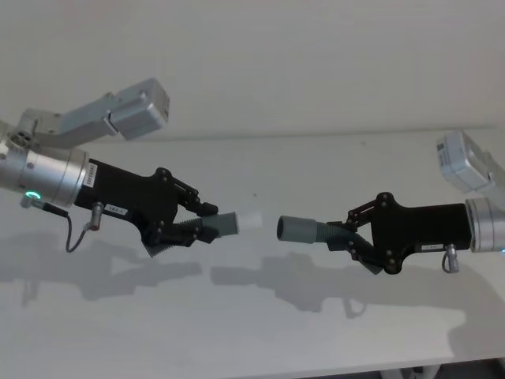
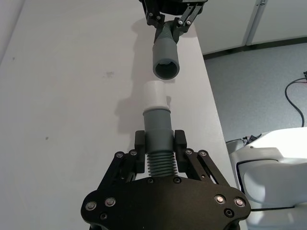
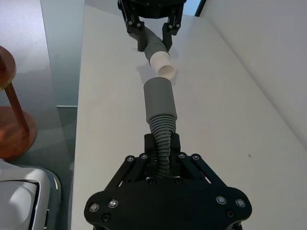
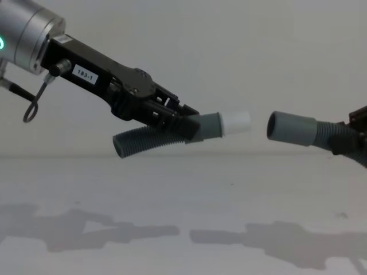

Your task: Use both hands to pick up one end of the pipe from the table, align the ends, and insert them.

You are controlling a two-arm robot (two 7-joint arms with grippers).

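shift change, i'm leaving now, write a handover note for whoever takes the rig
Left gripper: shut on white-tip hose, held above the table.
Right gripper: shut on hollow-cuff hose, also in the air.
Done: both pieces picked up, ends facing, nearly in line, a gap between them.
To do: fine-align, then push the white tip into the cuff.

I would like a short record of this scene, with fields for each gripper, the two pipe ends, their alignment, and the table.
left gripper: above the table, jaws shut on the white-tipped pipe piece
right gripper: above the table, jaws shut on the wide-cuffed pipe piece
ends: white tip faces hollow cuff, apart, not yet inserted
alignment: nearly in line, small gap between
table: white, both pieces held above it
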